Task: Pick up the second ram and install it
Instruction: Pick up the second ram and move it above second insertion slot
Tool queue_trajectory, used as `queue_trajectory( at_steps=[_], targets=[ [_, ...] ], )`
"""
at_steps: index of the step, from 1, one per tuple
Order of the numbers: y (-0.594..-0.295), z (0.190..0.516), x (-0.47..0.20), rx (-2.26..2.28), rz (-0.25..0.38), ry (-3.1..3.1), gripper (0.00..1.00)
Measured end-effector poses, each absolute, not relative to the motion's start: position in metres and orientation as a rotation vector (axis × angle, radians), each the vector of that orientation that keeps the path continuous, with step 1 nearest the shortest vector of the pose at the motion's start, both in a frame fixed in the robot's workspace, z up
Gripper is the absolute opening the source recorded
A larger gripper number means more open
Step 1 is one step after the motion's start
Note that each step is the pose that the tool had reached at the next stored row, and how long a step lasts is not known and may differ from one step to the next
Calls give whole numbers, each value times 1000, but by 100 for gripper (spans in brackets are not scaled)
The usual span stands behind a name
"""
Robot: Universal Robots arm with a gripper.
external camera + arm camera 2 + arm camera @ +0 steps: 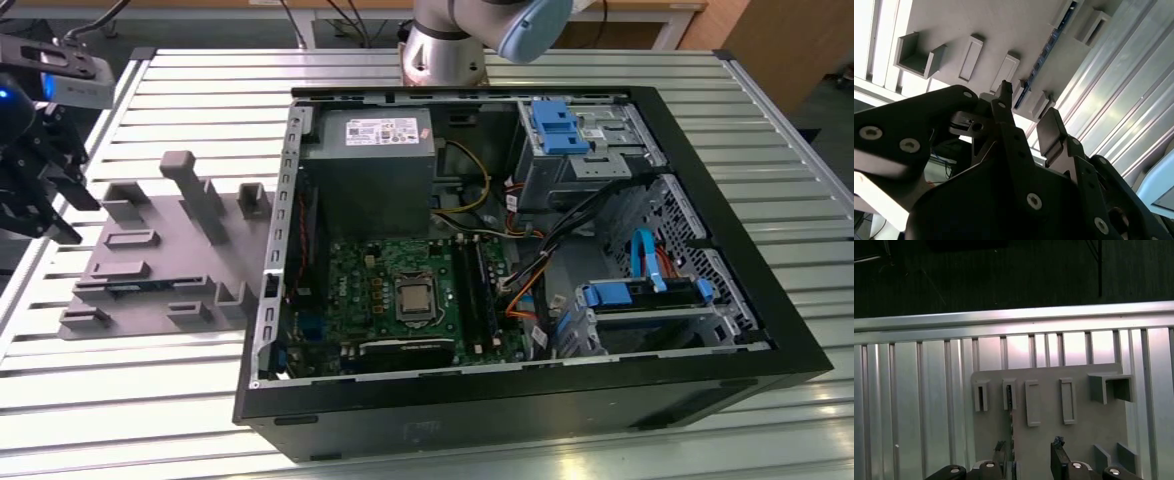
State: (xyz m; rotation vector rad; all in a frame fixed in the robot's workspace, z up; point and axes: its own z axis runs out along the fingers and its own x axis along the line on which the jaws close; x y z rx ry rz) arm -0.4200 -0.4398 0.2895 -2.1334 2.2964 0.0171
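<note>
We find a white printed label (380, 130) on the power supply (367, 190) in the open computer case (747, 330), while the second ram (1040, 64), a thin bluish-green strip, stands on edge in the grey fixture (147, 260) on the counter (534, 68), beneath the gripper (1029, 447), which is spread apart and empty.

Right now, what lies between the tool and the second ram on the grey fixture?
Nothing; in the second wrist view the stretch from the open tool to the second ram is bare.
</note>
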Motion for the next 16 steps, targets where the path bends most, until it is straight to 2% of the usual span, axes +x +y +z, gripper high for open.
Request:
queue_trajectory(
  at_steps=[16],
  targets=[
    [-441,275,-420,-2151,17,2280,47]
  ],
)
